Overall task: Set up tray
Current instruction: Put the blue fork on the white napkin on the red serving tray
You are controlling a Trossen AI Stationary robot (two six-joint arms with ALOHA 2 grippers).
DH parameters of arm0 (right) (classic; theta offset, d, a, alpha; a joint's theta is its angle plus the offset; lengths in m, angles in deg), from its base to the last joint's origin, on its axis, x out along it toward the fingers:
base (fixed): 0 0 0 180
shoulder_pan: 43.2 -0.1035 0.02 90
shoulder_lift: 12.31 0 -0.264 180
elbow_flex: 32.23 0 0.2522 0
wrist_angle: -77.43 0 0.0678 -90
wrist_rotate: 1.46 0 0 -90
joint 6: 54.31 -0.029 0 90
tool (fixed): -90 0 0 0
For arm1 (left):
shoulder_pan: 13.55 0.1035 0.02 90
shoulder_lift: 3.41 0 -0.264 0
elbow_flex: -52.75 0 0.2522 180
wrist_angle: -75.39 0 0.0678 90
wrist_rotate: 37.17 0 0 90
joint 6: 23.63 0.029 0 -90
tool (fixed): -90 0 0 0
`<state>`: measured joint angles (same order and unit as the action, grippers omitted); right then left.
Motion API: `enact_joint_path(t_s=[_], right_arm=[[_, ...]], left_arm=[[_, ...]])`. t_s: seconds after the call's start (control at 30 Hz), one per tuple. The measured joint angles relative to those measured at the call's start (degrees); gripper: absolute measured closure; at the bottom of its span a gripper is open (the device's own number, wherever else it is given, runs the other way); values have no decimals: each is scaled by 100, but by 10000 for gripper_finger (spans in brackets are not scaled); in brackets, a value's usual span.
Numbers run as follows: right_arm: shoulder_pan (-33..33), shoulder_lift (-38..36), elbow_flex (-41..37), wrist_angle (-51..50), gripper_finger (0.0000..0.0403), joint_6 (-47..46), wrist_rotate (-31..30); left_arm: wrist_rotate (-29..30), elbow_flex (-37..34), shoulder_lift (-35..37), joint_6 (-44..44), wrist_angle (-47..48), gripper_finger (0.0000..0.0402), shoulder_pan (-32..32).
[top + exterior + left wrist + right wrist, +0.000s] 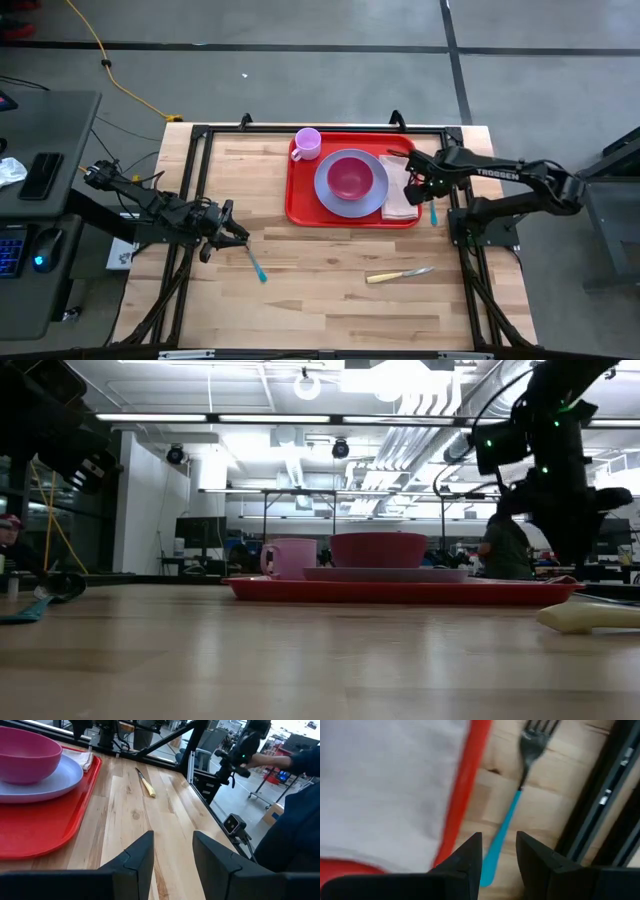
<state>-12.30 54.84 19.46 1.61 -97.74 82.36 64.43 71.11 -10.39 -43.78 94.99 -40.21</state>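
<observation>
The red tray (300, 205) lies at the table's far middle and carries a pink cup (307, 143), a lavender plate (335, 195) with a pink bowl (350, 177), and a tan napkin (400, 197) at its right end. My right gripper (418, 188) hovers open over the tray's right rim (462, 795). A blue-handled fork (512, 807) lies flat on the wood just right of that rim, and its handle end shows in the gap of my right gripper (498, 852). My left gripper (238, 236) is open at the table's left, beside a blue-handled utensil (257, 266) lying flat.
A yellow-handled knife (398, 274) lies on the wood near the table's right front, also seen as the knife (146, 782) in the left wrist view. Black frame rails run along the table's far and side edges. Bare wood stretches between the tray and the near edge.
</observation>
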Motion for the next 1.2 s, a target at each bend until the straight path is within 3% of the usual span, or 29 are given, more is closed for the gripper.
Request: enact_joint_path(t_s=[0.13,0.77,1.2], right_arm=[[174,0,-185,147,304,167,-210],[903,0,-683,1154,306,632,-75],[964,0,-708,1537,351,934,-51]], left_arm=[[0,0,1,-109,-28,236,2],[0,0,-1,-106,-184,236,2],[0,0,-1,-93,-152,236,2]])
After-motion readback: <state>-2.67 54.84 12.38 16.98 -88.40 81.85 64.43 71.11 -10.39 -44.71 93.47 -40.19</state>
